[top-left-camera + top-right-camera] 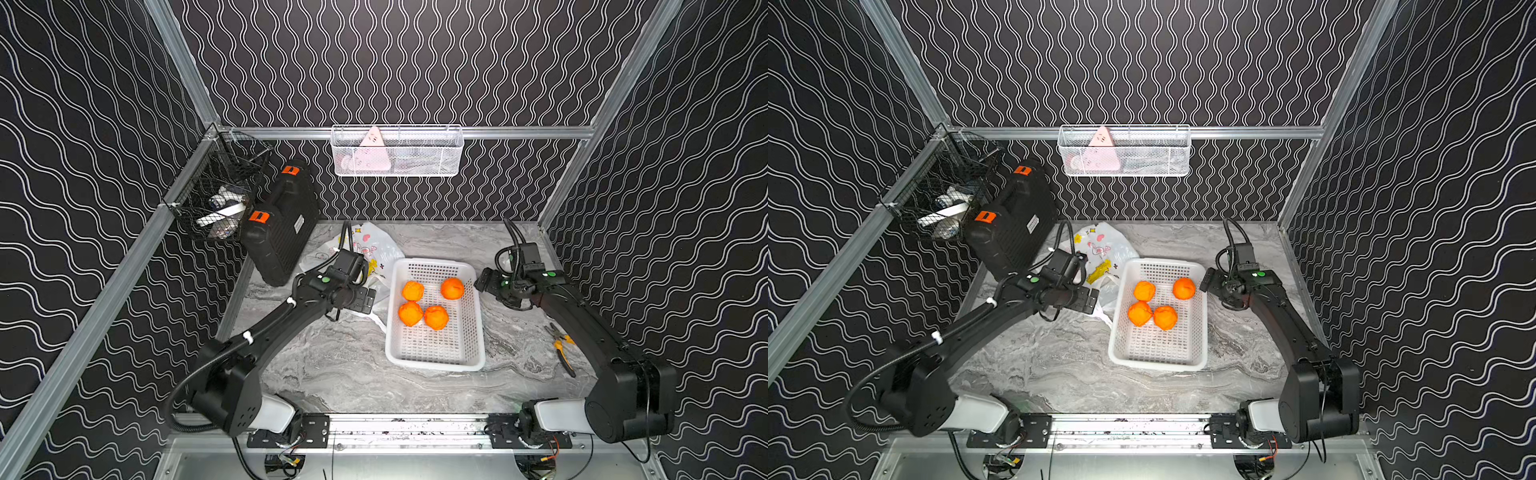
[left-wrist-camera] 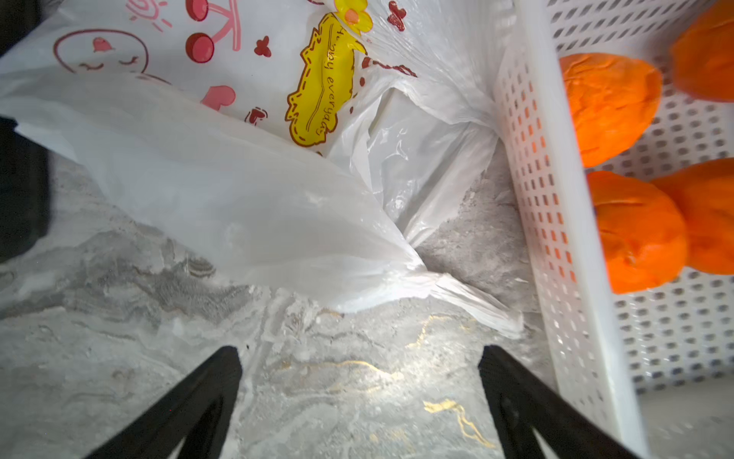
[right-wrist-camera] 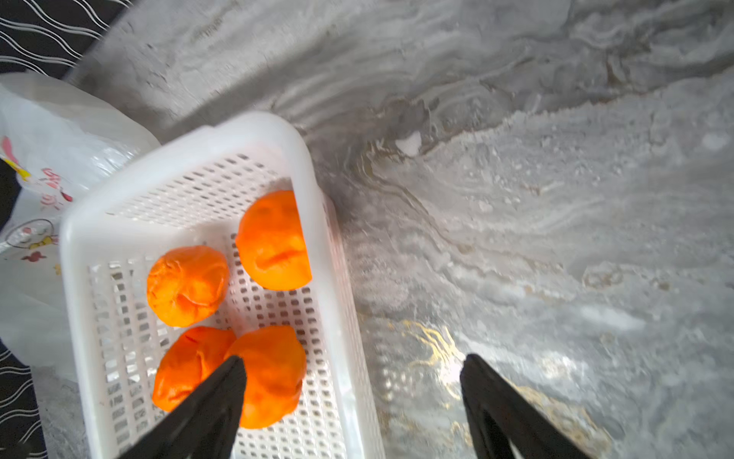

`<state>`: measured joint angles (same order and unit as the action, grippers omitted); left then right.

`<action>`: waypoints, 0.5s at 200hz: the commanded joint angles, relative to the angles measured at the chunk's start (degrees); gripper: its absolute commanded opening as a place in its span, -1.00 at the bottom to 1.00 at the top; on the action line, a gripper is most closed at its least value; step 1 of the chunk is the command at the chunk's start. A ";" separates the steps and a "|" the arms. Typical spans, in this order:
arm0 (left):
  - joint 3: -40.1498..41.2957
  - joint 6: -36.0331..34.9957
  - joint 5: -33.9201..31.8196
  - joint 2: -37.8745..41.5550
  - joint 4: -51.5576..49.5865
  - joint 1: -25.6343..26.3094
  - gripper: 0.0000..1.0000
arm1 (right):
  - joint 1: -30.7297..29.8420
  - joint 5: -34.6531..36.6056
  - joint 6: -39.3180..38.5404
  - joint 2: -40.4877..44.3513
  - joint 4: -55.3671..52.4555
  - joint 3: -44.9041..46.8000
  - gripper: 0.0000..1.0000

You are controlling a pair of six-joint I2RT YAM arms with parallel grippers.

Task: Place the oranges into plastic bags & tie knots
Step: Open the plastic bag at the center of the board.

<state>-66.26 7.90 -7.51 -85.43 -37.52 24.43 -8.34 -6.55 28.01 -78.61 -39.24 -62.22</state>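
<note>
Both pairs of jaws stand apart and grip nothing. The left jaws hover over bare counter (image 1: 332, 365) just beside the plastic bag (image 1: 376, 245). The right jaws hang at the right wall of the white basket (image 1: 434, 365), near its far end; in the right wrist view one tip lies over the fruit and the other over the counter. Four oranges (image 1: 412, 290) (image 1: 452, 288) (image 1: 410, 313) (image 1: 436, 317) sit in the basket's far half, the two nearer ones touching. The bag lies slack toward the counter's far edge, against the basket's left wall, with a handle strip (image 2: 476, 306) loose on the counter. A black case (image 1: 282, 232) leans in the far left corner. Pliers (image 1: 562, 349) lie by the right edge.
</note>
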 commanded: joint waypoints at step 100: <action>-13.23 -23.63 -7.92 -26.00 11.09 0.21 0.73 | -1.92 -4.64 -2.70 -12.50 -3.41 -6.35 0.57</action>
<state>-78.78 -11.25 -12.53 -109.38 -29.76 24.95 -9.58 -11.03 25.89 -89.01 -44.05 -67.61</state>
